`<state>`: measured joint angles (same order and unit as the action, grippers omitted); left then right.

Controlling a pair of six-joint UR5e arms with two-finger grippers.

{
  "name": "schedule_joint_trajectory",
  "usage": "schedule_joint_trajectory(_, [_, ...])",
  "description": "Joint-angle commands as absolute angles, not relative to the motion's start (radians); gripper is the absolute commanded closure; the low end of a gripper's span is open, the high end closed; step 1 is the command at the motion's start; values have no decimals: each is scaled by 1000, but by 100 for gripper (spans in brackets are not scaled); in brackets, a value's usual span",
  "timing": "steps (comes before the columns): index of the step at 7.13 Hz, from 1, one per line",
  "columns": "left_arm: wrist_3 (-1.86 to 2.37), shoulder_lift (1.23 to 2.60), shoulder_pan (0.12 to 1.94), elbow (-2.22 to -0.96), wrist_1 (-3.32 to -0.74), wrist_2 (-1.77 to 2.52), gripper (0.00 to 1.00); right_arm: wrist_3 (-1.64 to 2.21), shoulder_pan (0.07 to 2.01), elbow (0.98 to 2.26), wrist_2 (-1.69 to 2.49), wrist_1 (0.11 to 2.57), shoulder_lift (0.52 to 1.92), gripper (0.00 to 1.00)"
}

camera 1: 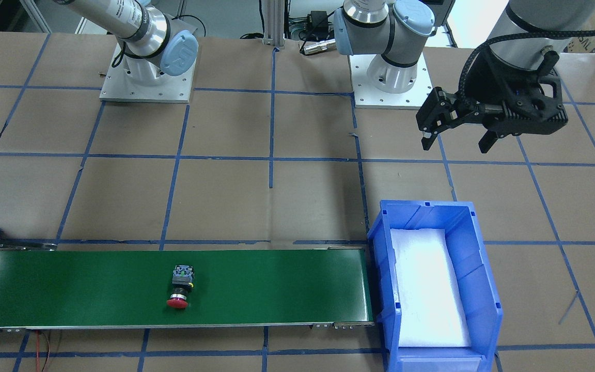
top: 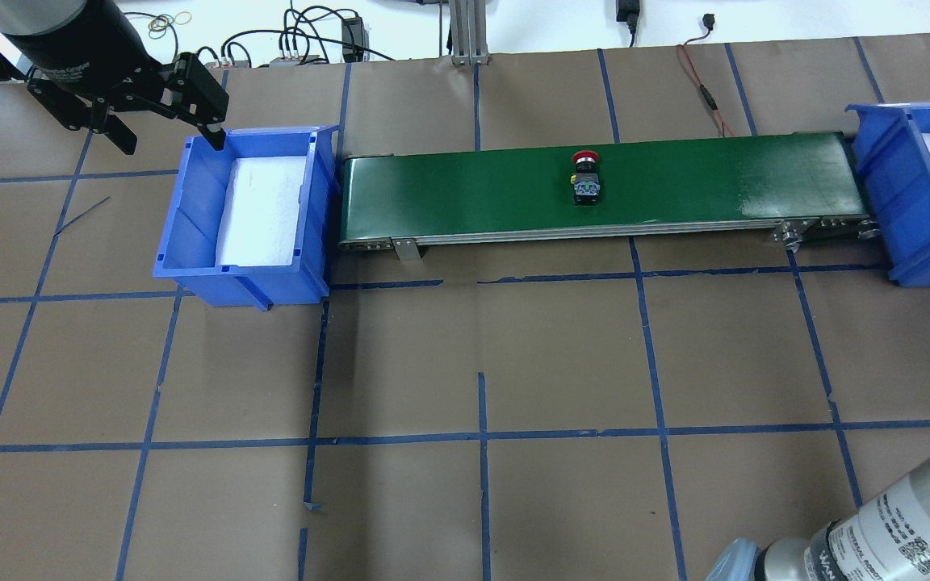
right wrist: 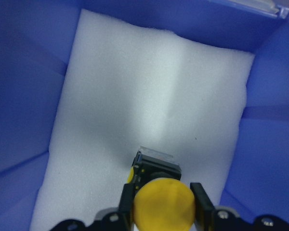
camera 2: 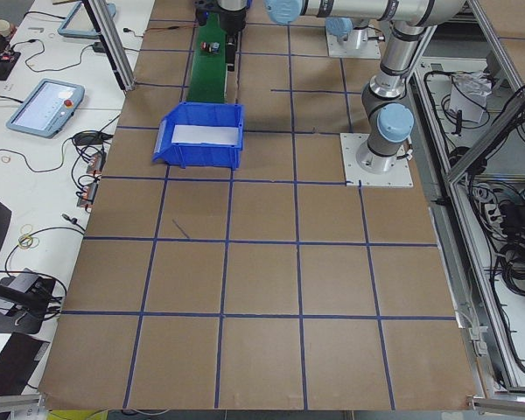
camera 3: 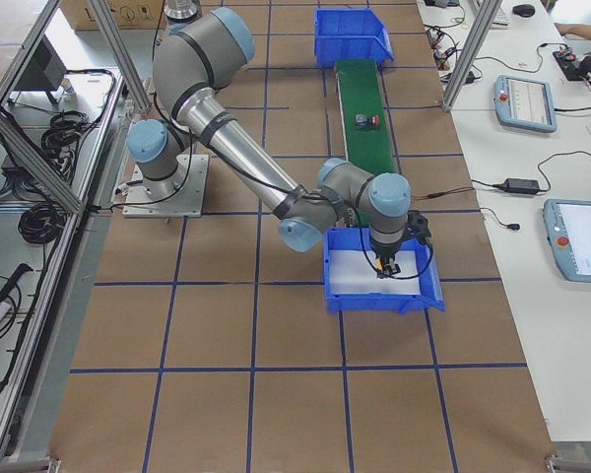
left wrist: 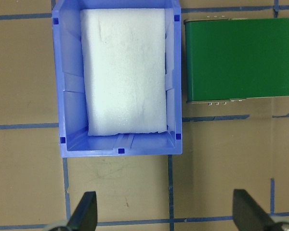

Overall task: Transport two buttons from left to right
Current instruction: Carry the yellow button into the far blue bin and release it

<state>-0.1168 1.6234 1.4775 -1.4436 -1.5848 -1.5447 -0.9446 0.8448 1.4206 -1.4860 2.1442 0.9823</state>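
Right side first: the right gripper (right wrist: 164,208) is down inside the blue plastic bin on the right (right wrist: 19,72), and its two fingers (right wrist: 126,202) are pinched narrow on the yellow-capped push-button switch with the black body (right wrist: 163,204). The round cap faces up at the wrist camera, and the dark block hangs below it over the white foam liner (right wrist: 159,96). Whether the body touches the foam, I cannot tell. From the right-end camera the same gripper (camera 3: 384,264) sits over the middle of that bin (camera 3: 374,301), toward its far wall.

Out on the long green conveyor belt (top: 473,186), the red-capped push-button switch with a black-grey body (top: 586,177) lies on its side, alone. It is about midway along the belt, cap pointing to the far side, away from the robot. The front camera shows it too (camera 1: 179,289), well apart from both bins.

Over on the left, the left gripper (camera 1: 457,129) hangs in the air with its jaws spread wide, nothing between them. In the overhead view (top: 168,137) it sits by the far-left corner of the blue plastic bin on the left (top: 190,202), raised clear of it. Its wrist camera looks straight down, with both black fingertips (left wrist: 84,211) at the bottom edge of the view. Beyond them is that bin (left wrist: 58,96), holding a white foam pad (left wrist: 125,72) and nothing else that shows. The belt's left end (left wrist: 241,57) is just beside the bin, on the brown paper table marked with blue tape (left wrist: 216,159).
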Motion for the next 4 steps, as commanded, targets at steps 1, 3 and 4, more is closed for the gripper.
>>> schedule_joint_trajectory(1, [-117, 1624, 1477, -1443, -1585, -1545, 0, -942, 844, 1427, -1493, 2149, 979, 35])
schedule_joint_trajectory(3, [-117, 1624, 1477, -1442, -1585, -1542, 0, -934, 842, 1419, -1506, 2149, 992, 0])
schedule_joint_trajectory(4, [-117, 1624, 1477, -1442, -1582, -1540, 0, -914, 842, 1416, -1505, 2138, 1030, 0])
